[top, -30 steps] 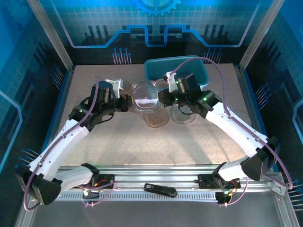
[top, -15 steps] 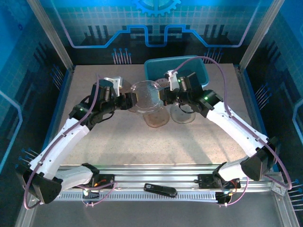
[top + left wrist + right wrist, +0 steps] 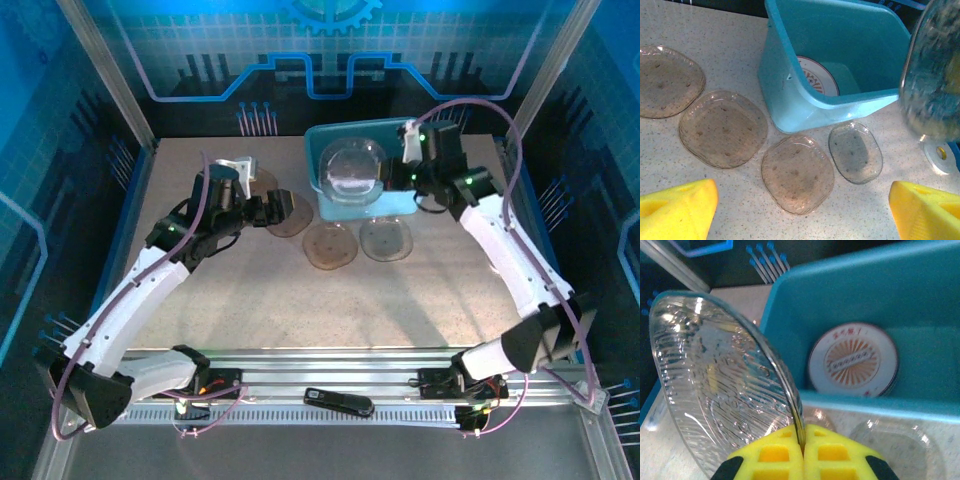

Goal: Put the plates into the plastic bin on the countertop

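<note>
A clear plate (image 3: 725, 390) was held tilted on its edge over the rim of the plastic bin (image 3: 790, 100), pinched tight in the right gripper (image 3: 803, 440). One round white plate (image 3: 854, 360) lay inside the bin. Three brown plates (image 3: 723, 128) and a clear one lay on the bench (image 3: 250, 300) beside it. The left gripper (image 3: 268, 208) stood wide, holding nothing.

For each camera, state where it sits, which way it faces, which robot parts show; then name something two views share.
Top external: above, behind the arms, looking down on the countertop; both show.
Left wrist: on the left arm, past the open left gripper to brown plates and the bin.
Right wrist: on the right arm, facing the bin; right gripper shut on a clear plate.
Shared: both wrist views see the patterned plate in the bin.
</note>
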